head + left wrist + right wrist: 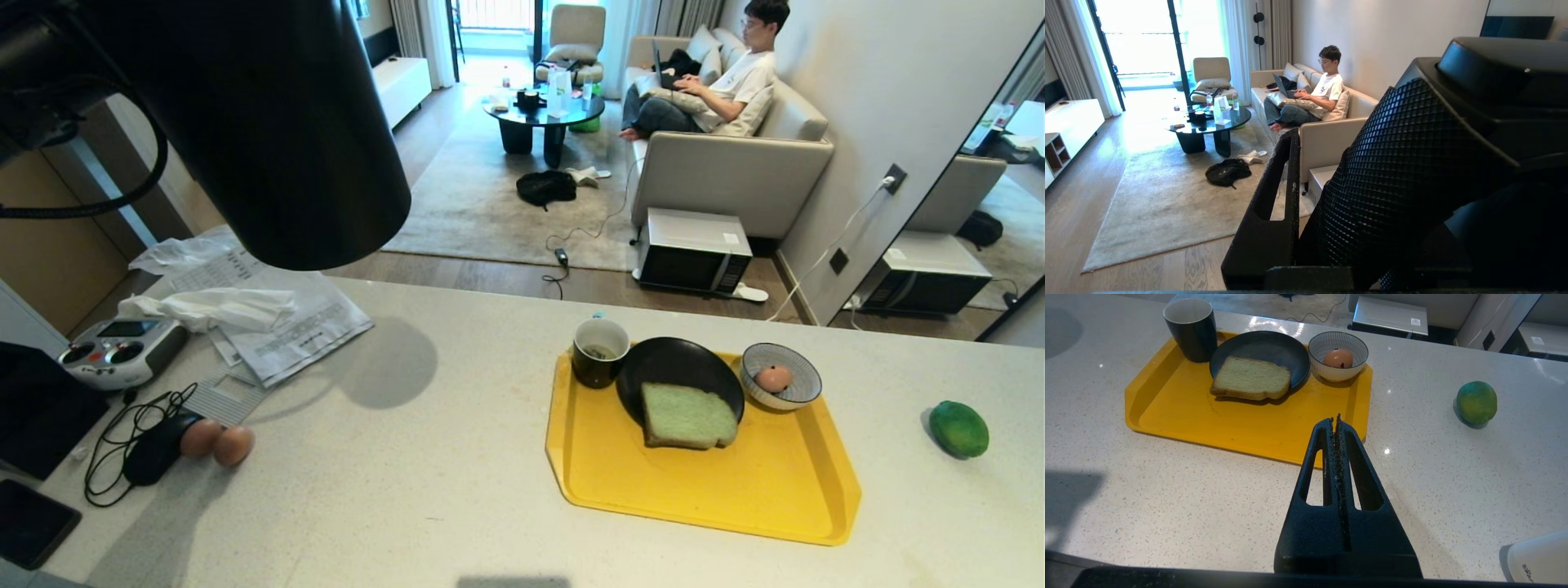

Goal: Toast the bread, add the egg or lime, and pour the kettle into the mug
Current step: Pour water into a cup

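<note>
Head view: the left gripper holds the kettle up high; the right gripper is closed and empty.

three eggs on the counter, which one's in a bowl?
The pinkish egg in the blue-striped bowl on the yellow tray. The two brown eggs lie bare on the counter, touching each other.

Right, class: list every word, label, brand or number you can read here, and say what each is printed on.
None can be read for certain.
Printed paper sheets on the counter: lines of print, too small to read.
Microwave on the floor: a white sticker, unreadable.
White object at the right wrist view's corner: dark lettering, cut off and blurred.
</note>
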You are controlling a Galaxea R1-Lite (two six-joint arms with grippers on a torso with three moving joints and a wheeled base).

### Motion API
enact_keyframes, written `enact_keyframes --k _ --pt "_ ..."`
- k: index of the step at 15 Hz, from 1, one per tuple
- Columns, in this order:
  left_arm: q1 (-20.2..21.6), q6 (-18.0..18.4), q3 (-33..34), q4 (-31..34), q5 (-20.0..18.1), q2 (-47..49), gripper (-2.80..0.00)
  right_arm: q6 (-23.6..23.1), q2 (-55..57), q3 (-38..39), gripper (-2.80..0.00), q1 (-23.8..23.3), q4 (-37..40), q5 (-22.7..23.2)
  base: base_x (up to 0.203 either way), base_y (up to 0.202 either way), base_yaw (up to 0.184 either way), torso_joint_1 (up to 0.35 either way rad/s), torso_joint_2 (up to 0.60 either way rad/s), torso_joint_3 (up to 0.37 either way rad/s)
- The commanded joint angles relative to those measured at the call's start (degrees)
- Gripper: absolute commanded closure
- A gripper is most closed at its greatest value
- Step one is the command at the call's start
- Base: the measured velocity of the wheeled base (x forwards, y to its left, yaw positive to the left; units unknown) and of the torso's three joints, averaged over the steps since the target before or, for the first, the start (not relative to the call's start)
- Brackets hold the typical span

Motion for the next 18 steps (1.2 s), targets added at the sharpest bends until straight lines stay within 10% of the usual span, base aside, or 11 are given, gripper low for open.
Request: enact_keyframes --k 1,18 --pt "0.0 -0.1 0.0 -0.3 -0.2 0.0 0.00 0.0 0.0 0.1 0.00 0.0 0.0 0.0 0.000 0.000 0.000 0.071 -0.10 -0.061" --pt "0.1 -0.2 -0.8 -0.3 0.1 -0.3 0.00 -0.1 0.1 0.1 0.00 0.0 0.0 0.0 0.000 0.000 0.000 0.065 -0.12 -0.060"
